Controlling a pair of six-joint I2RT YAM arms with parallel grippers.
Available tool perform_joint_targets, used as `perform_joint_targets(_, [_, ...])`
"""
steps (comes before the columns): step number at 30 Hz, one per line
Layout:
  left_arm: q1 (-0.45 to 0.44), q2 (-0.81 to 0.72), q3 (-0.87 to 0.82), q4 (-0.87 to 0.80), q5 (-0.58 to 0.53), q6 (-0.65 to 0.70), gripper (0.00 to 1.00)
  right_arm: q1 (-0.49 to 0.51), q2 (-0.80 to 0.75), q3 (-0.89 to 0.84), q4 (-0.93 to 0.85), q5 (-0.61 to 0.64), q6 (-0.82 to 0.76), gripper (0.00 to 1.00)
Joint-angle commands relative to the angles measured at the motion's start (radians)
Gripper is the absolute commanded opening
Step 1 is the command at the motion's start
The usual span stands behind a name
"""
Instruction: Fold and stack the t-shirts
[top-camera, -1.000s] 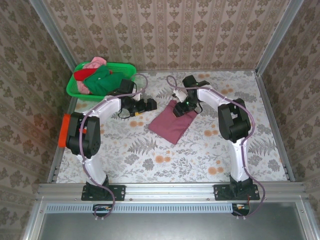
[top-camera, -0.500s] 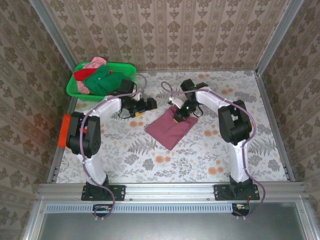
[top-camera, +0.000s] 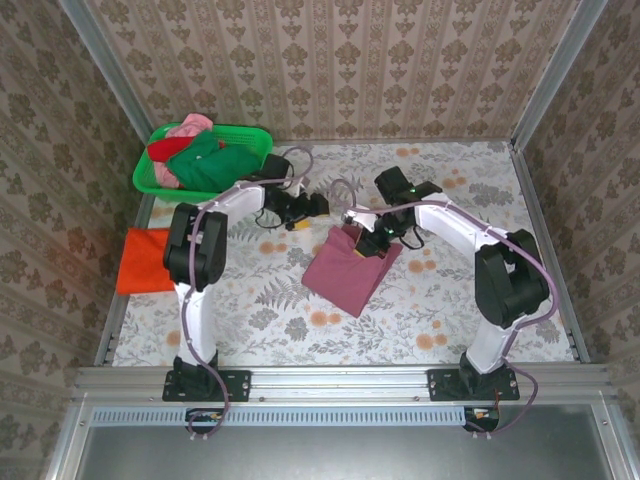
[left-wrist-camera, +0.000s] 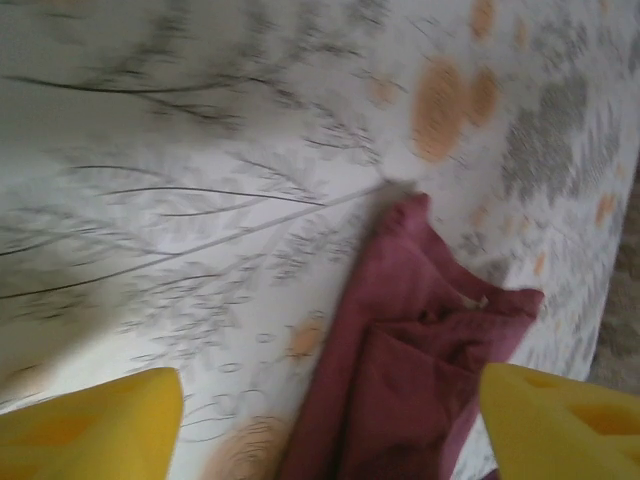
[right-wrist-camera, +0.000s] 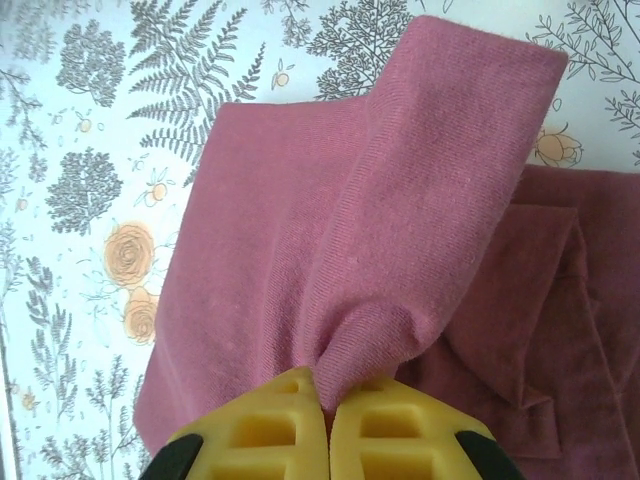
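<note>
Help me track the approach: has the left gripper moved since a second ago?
Yes: left gripper moved right, away from the green basket, toward the maroon t-shirt.

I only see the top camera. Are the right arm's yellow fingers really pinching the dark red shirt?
Observer: Yes, the right fingers are shut on a bunched fold of the maroon shirt.
Operator: And the left ones?
Observer: The left fingers stand wide apart, gripping nothing, pointing at the shirt's rumpled edge.
Operator: Is the shirt lying flat?
Observer: No, the pinched fold is lifted over creased layers underneath.
</note>
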Motion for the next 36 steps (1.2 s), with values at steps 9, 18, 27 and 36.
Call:
perform_joint_targets(9, [-0.100,0.076,0.034,-0.181,0.170,0.206,0.57,-0.029,-0.051,-0.018,0.005,-0.114,0.005,0.00])
perform_joint_targets(18, [-0.106,0.094,-0.039,-0.217,0.123,0.238,0.03,-0.072,-0.060,-0.018,0.030,-0.144,0.045,0.00])
perform_joint_targets(27, [-0.096,0.148,-0.022,-0.264,0.117,0.267,0.00,-0.123,-0.059,0.025,0.042,-0.141,0.071,0.00])
perform_joint_targets(36, [-0.096,0.162,-0.019,-0.270,0.100,0.266,0.00,-0.148,-0.018,0.094,0.038,-0.141,0.069,0.00])
